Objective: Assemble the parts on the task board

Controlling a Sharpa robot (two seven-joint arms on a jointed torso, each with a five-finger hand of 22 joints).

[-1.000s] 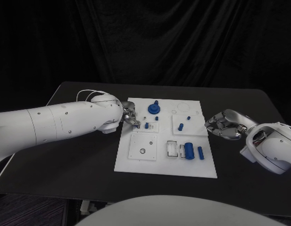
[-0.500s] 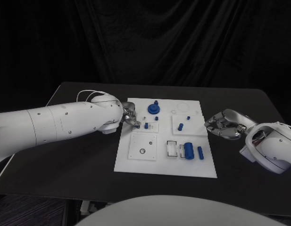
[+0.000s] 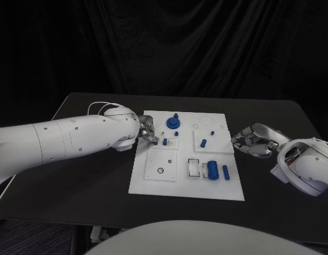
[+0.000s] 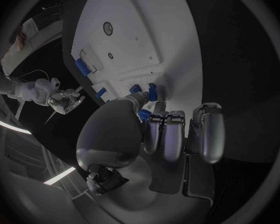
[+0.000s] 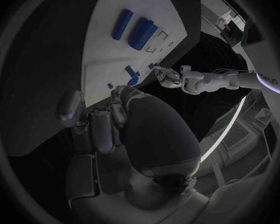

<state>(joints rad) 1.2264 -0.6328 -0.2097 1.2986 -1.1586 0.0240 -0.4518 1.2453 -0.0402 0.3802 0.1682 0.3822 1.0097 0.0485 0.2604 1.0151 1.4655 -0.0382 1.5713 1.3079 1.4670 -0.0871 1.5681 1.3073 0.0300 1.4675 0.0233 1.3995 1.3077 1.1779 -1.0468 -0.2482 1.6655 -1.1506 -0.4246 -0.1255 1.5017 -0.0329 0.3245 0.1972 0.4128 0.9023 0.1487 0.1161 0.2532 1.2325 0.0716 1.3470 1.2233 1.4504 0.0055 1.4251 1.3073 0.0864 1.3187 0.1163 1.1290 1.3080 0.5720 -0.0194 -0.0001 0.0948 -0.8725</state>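
The flat white plastic task board [image 3: 186, 178] lies mid-table. A round blue knob-shaped part [image 3: 173, 122] and small blue pegs [image 3: 203, 142] seem seated at its far end; two loose blue cylinders [image 3: 212, 170] lie at its near right, so assembly looks partly done. The silver left hand [image 3: 148, 135] reaches the board's left edge, fingers curled; whether it holds anything I cannot tell. The silver right hand [image 3: 252, 141], right of the board, curls on nothing.

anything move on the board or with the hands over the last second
Nothing visibly changed. The left hand stays at the left edge of the task board, fingers by the small blue parts there, and the right hand stays curled just off the board's right edge. The parts lie where they were.
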